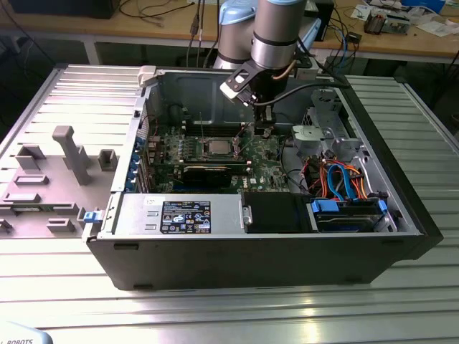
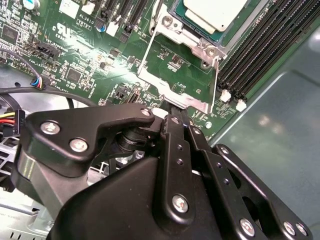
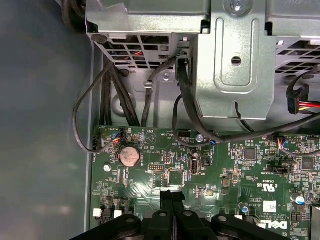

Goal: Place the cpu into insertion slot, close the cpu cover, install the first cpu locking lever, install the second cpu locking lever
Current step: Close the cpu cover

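Fingers point(image 2: 176, 137) pressed together sit by the open cpu cover point(image 2: 175, 93).

Open computer case point(image 1: 237, 259), cpu point(image 1: 217, 149) in insertion slot point(image 1: 206, 145) — end effector point(image 1: 264, 131) just beside

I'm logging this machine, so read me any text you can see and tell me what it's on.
Power supply label: print too small to read.
Green circuit board, white lettering, in the first wrist view: "DELL"; most of the rest is too small to quote reliably.
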You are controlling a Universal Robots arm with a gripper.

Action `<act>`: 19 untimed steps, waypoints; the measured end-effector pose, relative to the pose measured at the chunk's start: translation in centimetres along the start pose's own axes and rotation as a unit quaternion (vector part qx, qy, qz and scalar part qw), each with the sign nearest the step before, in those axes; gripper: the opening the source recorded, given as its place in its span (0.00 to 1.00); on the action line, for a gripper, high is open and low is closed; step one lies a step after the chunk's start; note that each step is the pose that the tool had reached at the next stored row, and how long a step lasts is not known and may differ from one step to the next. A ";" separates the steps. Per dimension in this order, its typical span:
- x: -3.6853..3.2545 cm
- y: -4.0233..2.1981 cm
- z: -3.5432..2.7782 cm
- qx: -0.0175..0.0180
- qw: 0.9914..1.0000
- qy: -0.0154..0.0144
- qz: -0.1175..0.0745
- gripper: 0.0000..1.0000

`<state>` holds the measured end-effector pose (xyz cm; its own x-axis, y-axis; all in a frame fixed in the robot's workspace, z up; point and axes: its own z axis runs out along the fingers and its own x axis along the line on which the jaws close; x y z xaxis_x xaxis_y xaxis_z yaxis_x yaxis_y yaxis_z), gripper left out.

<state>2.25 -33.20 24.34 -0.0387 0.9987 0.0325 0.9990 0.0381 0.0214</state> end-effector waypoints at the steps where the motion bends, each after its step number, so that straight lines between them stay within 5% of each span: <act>1: 0.00 -0.05 0.00 0.000 1.000 0.000 0.000 0.11; 19: 0.04 -1.11 -0.01 0.000 1.000 0.000 0.000 0.11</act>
<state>1.15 -33.20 24.33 -0.0388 0.9987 0.0326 0.9990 0.0381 0.0214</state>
